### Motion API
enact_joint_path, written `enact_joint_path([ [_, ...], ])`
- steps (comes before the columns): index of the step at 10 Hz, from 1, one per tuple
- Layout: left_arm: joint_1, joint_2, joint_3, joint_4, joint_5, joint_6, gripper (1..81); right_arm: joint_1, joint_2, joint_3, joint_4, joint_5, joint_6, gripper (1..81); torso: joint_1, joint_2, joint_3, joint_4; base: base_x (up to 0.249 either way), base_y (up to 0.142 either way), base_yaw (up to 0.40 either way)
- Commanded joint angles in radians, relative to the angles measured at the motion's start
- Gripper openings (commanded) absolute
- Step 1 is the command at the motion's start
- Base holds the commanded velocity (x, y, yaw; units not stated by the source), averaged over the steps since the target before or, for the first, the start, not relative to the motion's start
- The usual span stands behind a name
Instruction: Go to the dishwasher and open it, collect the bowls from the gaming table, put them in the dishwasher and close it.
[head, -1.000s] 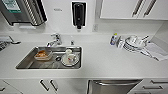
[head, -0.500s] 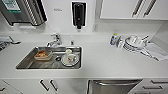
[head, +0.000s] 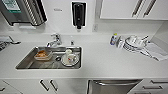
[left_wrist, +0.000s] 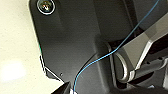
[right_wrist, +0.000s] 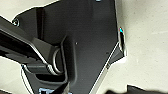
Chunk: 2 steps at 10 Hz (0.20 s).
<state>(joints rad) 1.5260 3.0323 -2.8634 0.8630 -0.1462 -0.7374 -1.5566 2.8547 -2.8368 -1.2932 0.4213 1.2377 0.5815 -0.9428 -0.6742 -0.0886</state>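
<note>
The dishwasher (head: 112, 88) sits under the white counter at the near edge of the head view, right of centre. Its stainless-steel front looks shut, with the long bar handle (head: 117, 82) across the top. The bowls and the gaming table are out of view. Both wrist views look onto the robot's own dark plate and jointed bar over a pale floor.
A steel sink (head: 26, 64) left of the dishwasher holds a container of orange food (head: 43, 54) and a plate with a cup (head: 70, 60). Stacked dishes (head: 135, 43) and a small bottle (head: 114, 39) stand at the counter's back right. White cabinet doors (head: 47, 85) flank the dishwasher.
</note>
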Motion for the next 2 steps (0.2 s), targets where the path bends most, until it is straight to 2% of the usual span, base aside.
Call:
enact_joint_path([
  [1,-0.016,-0.004,-0.008,-0.024,0.053,-0.003,81.1,-0.010,0.016,-0.030,-0.014,-0.085,-0.003,81.1,0.000,0.000,0.000,0.000,0.000,0.000,0.000],
  [2,-0.022,0.002,-0.008,-0.039,0.053,-0.003,81.1,-0.009,0.031,-0.026,-0.017,-0.111,-0.003,81.1,0.000,0.000,0.000,0.000,0.000,0.000,0.000],
])
